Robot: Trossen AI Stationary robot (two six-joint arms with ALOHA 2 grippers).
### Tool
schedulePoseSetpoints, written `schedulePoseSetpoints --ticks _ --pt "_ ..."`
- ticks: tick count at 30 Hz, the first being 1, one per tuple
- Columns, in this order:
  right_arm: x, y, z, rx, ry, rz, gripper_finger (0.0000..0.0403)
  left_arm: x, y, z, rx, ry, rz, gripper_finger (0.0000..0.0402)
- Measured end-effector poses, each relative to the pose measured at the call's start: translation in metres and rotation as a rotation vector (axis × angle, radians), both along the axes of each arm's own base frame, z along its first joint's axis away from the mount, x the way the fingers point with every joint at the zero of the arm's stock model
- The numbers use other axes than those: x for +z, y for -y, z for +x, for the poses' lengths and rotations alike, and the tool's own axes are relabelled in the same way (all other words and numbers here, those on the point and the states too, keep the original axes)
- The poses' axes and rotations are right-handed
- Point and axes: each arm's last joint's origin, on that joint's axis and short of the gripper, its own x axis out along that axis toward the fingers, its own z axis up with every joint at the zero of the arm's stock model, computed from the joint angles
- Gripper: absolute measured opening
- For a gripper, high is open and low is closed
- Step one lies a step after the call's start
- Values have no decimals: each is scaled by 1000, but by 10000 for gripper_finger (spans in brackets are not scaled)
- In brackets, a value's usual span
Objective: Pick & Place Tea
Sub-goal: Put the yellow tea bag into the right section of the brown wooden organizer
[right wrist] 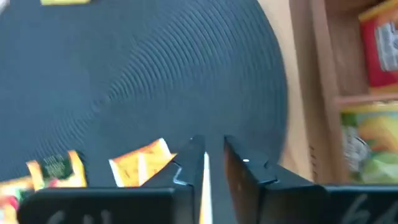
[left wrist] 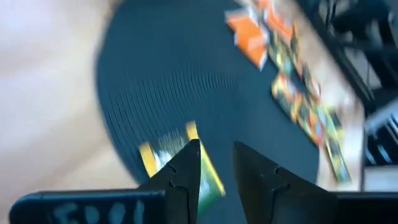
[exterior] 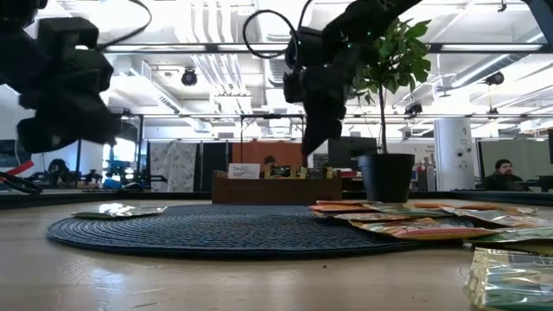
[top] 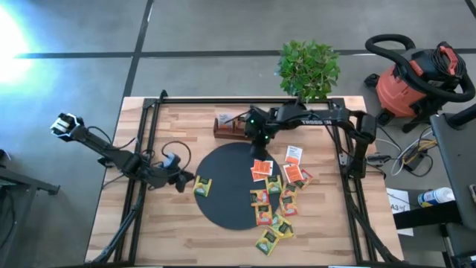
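Tea sachets (top: 277, 197) in orange, yellow and green lie scattered over the right half of the round black mat (top: 227, 193) and on the wood beside it. One yellow sachet (top: 202, 187) lies flat on the mat's left rim. My left gripper (left wrist: 216, 144) hovers open just beside it, with nothing between its fingers. My right gripper (right wrist: 212, 140) hangs over the mat's far edge, close to the wooden box (top: 227, 126). It is slightly open and empty. My right gripper holds nothing between its two fingers; a sachet below shows as a narrow strip in the gap. The fingers slant downward toward the mat's far edge. The sachet lies below the fingers.
The wooden box (right wrist: 348, 99) holds red and green-yellow packets in its compartments at the table's far side. A potted plant (top: 307, 68) stands behind it. A black frame (top: 149, 149) runs around the table, and cables lie near the left arm.
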Motion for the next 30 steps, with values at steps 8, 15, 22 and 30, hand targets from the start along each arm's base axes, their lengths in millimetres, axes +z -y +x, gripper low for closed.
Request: schedulePoseSetpoints --ticks 8,15,22,30 --pt "6 -25 28 -185 174 178 150 -14 12 9 -191 -110 -22 90" --pt "-19 -46 52 -346 170 398 182 -27 22 24 -292 -134 17 90" --pt "-47 -65 72 -397 141 479 185 -47 27 29 -308 -238 10 90" --pt "-75 -69 111 -426 119 514 185 -59 30 37 -318 -257 56 90"
